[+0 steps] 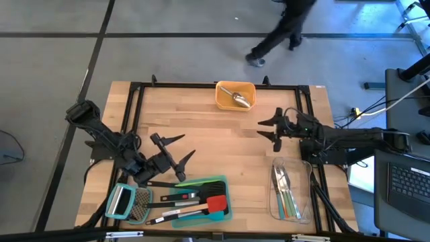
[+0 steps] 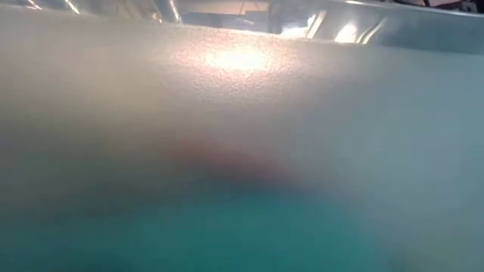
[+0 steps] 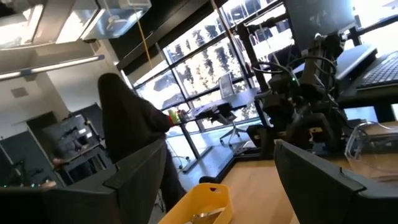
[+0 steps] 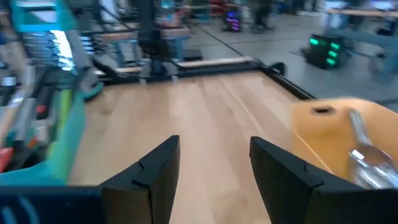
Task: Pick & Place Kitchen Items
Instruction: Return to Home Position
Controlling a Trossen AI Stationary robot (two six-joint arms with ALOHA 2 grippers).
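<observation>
L gripper [image 1: 179, 149]: wide open, empty; turners [image 1: 213, 204] lie in teal bin [image 1: 227, 191] just beside it.
R gripper [image 1: 264, 128]: open, empty; cutlery [image 1: 285, 188] in clear bin [image 1: 306, 169] nearby, scoop [image 1: 236, 99] in orange bin [image 1: 220, 101].
Only grater loose, so prob. sorting nearly done.

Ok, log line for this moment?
left gripper: open, empty, over table | right gripper: open, empty, over table | scoop: in orange bin | turners: in teal bin | cutlery: in clear bin
</observation>
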